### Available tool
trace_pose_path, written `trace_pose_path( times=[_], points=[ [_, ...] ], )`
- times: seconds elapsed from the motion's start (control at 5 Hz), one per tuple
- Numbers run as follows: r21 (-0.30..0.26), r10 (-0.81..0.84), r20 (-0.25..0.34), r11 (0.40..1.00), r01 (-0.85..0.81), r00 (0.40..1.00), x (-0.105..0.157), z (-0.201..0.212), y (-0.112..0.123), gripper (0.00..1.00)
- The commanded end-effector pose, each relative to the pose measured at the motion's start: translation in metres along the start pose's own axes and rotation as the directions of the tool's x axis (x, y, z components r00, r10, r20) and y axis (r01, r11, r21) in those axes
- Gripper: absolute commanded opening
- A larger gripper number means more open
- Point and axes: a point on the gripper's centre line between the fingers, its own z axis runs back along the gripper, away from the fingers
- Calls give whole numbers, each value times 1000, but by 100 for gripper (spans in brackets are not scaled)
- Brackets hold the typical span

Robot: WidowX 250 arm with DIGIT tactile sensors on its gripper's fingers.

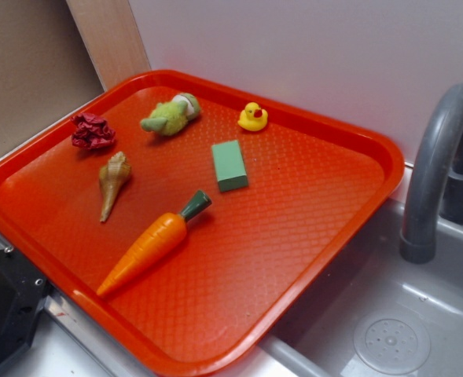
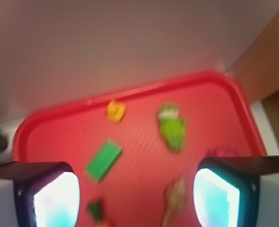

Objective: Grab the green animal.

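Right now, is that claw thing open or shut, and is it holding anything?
Gripper: open and empty, fingers spread wide; the green animal lies untouched on the tray.

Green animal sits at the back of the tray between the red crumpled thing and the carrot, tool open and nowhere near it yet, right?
One thing is off: the green animal lies between the red crumpled thing and the yellow duck, not the carrot, which lies nearer the front of the tray. The exterior view shows this. The tool is open and well away from it.
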Motion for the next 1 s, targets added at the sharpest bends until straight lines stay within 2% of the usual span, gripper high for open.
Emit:
trace_pose_path(
  times=[0.0, 0.2, 0.4, 0.6, 0.8],
  points=[
    [83, -1, 117, 997, -9, 993, 37, -60, 28, 100],
    [140, -26, 82, 990, 14, 996, 35, -96, 36, 100],
    [158, -34, 10, 987, 32, 999, 27, -122, 44, 100],
    [196, -50, -22, 979, 53, 999, 17, -139, 51, 100],
    [148, -30, -64, 988, 39, 998, 9, -157, 54, 100]
  ],
)
